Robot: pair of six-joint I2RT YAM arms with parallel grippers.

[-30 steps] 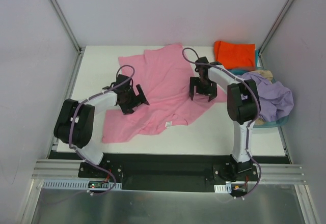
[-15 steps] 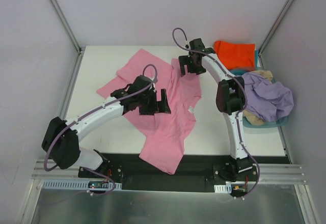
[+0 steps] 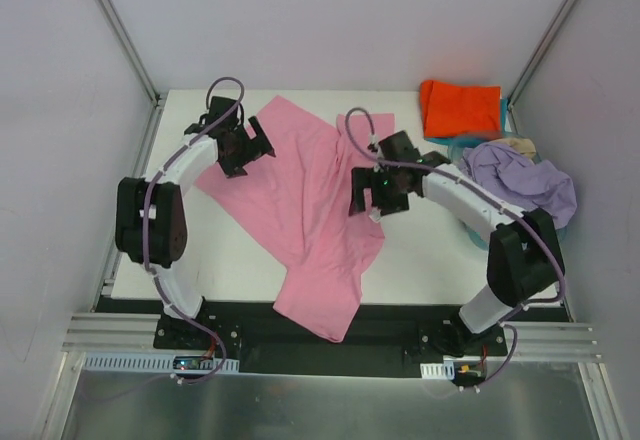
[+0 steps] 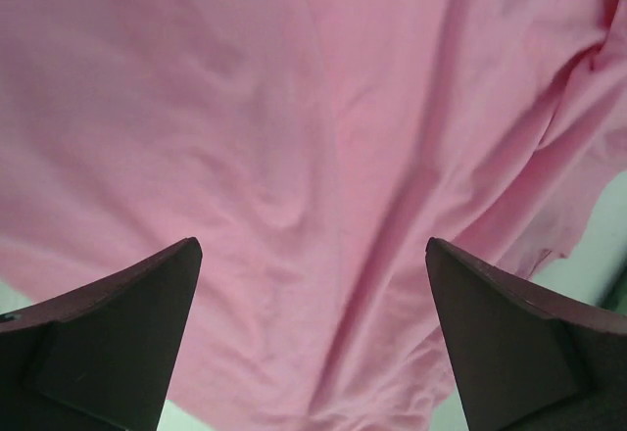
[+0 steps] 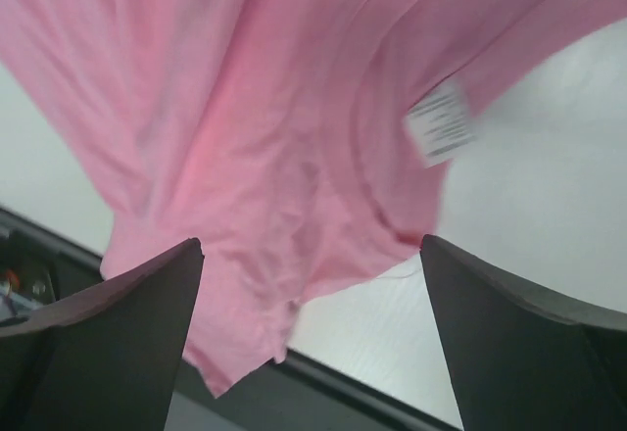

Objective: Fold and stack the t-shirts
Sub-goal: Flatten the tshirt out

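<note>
The pink t-shirt (image 3: pixel 305 195) lies unfolded in a diagonal band across the table, and its near end hangs over the front edge. My left gripper (image 3: pixel 240 145) hovers open over the shirt's far-left part, with only pink cloth (image 4: pixel 294 108) under the left gripper (image 4: pixel 312 245). My right gripper (image 3: pixel 378 195) is open above the shirt's right edge. In the right wrist view the right gripper (image 5: pixel 312 243) holds nothing, and the pink shirt (image 5: pixel 245 108) shows its white label (image 5: pixel 441 135). A folded orange-red t-shirt (image 3: pixel 460 105) lies at the far right corner.
A light blue basket (image 3: pixel 520 242) at the right edge holds a crumpled lavender shirt (image 3: pixel 535 185) and a beige one (image 3: pixel 515 145). A dark rail (image 5: pixel 343 392) runs along the table's near edge. White walls and metal posts close in the table on three sides.
The pink shirt first lay across the middle of the table and now lies in a diagonal band that hangs over the front edge. The left gripper went to the far left; the right came back toward the middle.
</note>
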